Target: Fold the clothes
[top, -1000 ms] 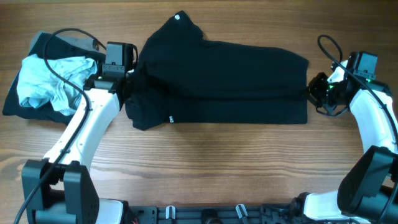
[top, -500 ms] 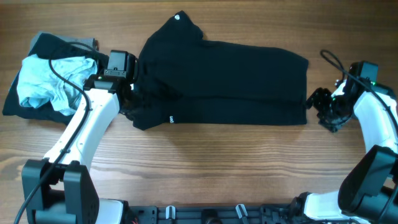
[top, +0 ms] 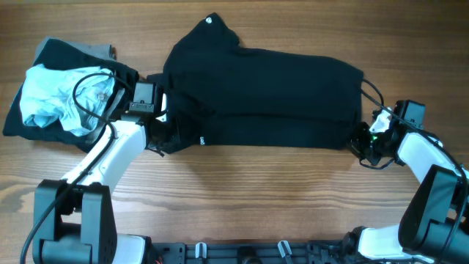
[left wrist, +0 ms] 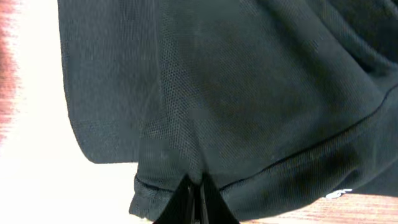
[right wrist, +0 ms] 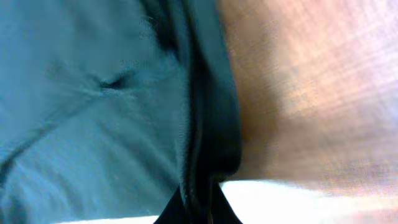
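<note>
**Item under work.** The black garment lies across the upper middle of the worktop, spread as a long band from centre-left to centre-right. A small white tag shows at its lower left edge and a spot of white print at its top peak. A seam-like ridge runs along the length of the band, and the lower part looks layered. I judge that one lengthwise fold is in place, though the layers cannot be counted.

**Hands.** The left hand sits at the garment's lower left corner. Its wrist view shows the fingertips pressed together on the hem, so the corner is pinched. The right hand sits at the lower right corner. Its wrist view, though blurred, shows the fingers drawn tight on the fabric edge. Both hands thus grip the near edge, one at each end.

**Other items.** At the upper left of the frame a light blue garment lies crumpled on top of a dark garment, with a strip of grey cloth showing behind. None of these appears folded.

**Progress.** Early. The black piece is partly folded at best and is too long to count as finished. Further folds across its length are outstanding, and the pile at upper left is untouched.
</note>
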Robot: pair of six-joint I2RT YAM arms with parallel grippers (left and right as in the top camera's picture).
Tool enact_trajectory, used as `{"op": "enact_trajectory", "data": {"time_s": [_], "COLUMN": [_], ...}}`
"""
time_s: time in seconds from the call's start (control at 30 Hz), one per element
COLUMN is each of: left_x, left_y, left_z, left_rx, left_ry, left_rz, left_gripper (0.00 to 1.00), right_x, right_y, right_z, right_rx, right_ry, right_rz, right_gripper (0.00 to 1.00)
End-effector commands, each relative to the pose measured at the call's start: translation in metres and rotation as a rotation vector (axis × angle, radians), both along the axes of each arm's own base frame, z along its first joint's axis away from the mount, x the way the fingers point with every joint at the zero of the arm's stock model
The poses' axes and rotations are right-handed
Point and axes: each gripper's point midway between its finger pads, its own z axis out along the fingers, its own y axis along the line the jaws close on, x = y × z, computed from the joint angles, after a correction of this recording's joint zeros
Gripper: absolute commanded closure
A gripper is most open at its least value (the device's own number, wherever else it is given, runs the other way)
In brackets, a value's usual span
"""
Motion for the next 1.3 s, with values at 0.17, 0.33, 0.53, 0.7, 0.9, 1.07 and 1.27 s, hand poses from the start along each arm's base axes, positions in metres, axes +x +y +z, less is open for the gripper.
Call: {"op": "enact_trajectory", "data": {"time_s": [0.17, 0.33, 0.53, 0.7, 0.9, 1.07, 1.27], "left_x": [-0.054, -0.056, -0.026, -0.01, -0.004, -0.004, 0.0], "left_y": [0.016, 0.015, 0.011, 0.009, 0.008, 0.008, 0.008], "left_z": [-0.011, -0.007, 0.017, 0.035, 0.039, 0.039, 0.04], "left_rx": [0.078, 0.076, 0.065, 0.06, 0.057, 0.057, 0.055], "left_ry": [0.221, 0.241, 0.157, 0.115, 0.095, 0.095, 0.081], "left_rz": [0.003, 0.002, 0.004, 0.005, 0.005, 0.005, 0.005], "left_gripper": [0.96, 0.72, 0.55, 0.96, 0.96, 0.96, 0.96], "right_x": [-0.042, -0.049, -0.017, -0.002, -0.015, 0.005, 0.003], "right_y": [-0.063, -0.055, -0.041, -0.027, -0.009, -0.007, -0.007], "right_z": [0.028, 0.03, 0.038, 0.045, 0.033, 0.027, 0.013], "right_rx": [-0.244, -0.211, -0.123, -0.059, -0.052, -0.072, -0.057], "right_ry": [0.267, 0.301, 0.126, 0.019, 0.083, 0.031, 0.088], "right_rz": [-0.154, -0.148, -0.041, 0.051, 0.072, -0.015, -0.057], "right_gripper": [0.96, 0.43, 0.61, 0.96, 0.96, 0.96, 0.96]}}
